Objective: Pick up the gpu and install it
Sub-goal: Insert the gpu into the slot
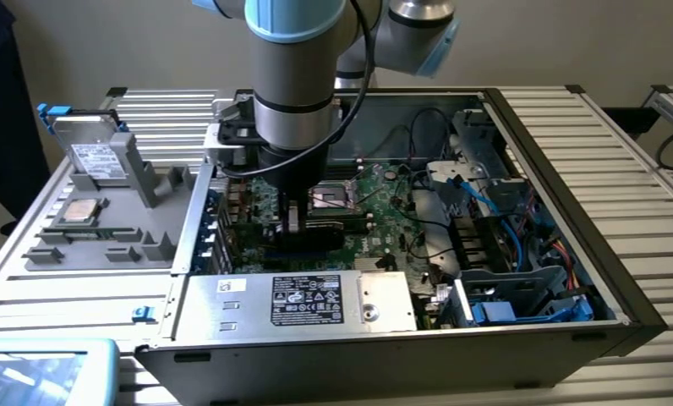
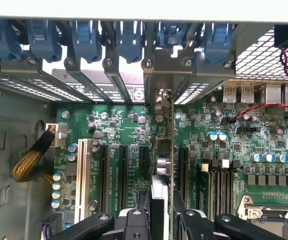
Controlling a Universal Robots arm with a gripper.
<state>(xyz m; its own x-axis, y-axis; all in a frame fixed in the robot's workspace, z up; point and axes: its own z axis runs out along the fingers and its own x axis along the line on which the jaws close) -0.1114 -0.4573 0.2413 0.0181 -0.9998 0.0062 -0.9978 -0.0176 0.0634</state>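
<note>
Computer case [image 1: 607,279] open, motherboard [image 2: 129,130] directly below gripper [image 2: 161,220]. Gpu [image 2: 165,165] pinched edge-on between gripper fingers [image 2: 134,222], held upright, long axis running straight ahead of gripper toward rear bracket row [image 2: 114,80]. Card appears lined up over slot between black expansion slots [image 2: 123,170] on one side, memory slots [image 2: 209,180] on other; seating depth unclear. Blue latches [image 2: 86,37] beyond card's far end. Yellow cable bundle [image 2: 29,160] well aside. Power supply [image 1: 303,300] near gripper, clear of card.
</note>
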